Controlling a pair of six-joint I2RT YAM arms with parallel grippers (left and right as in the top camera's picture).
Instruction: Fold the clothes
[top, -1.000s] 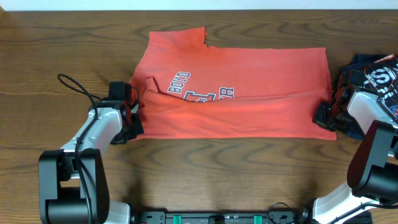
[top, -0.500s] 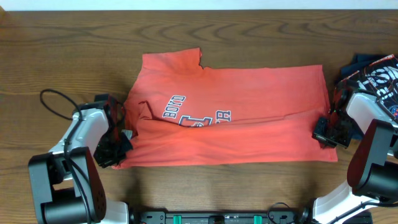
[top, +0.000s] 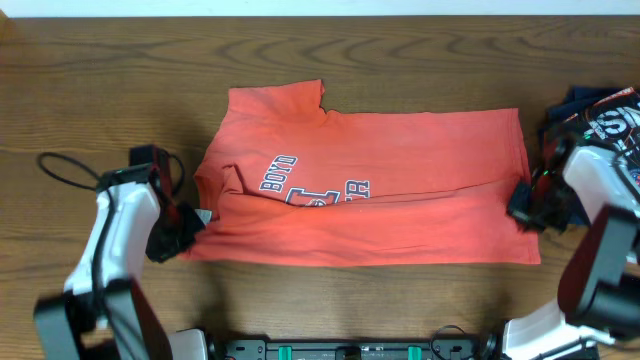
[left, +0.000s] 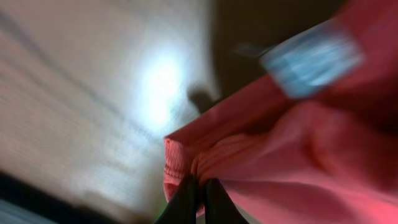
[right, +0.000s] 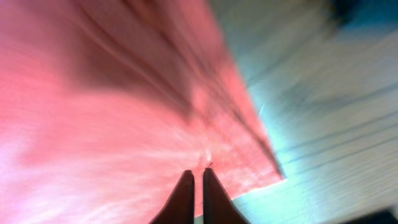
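Observation:
The red-orange T-shirt lies across the middle of the table, with its front part folded over so that only part of the navy-and-white lettering shows. My left gripper is shut on the shirt's left front corner. In the left wrist view the fingers pinch a bunched hem of the shirt, with the white tag beyond. My right gripper is opening just above the shirt's right edge. In the right wrist view its fingers part above the shirt near a corner.
Dark navy garments with white lettering are piled at the right edge, behind my right arm. A black cable loop lies left of my left arm. Bare wood table surrounds the shirt.
My left gripper has moved left and toward the table's front, pulling the shirt's left corner with it. The shirt now lies wider and flatter. My right gripper has shifted and risen a little.

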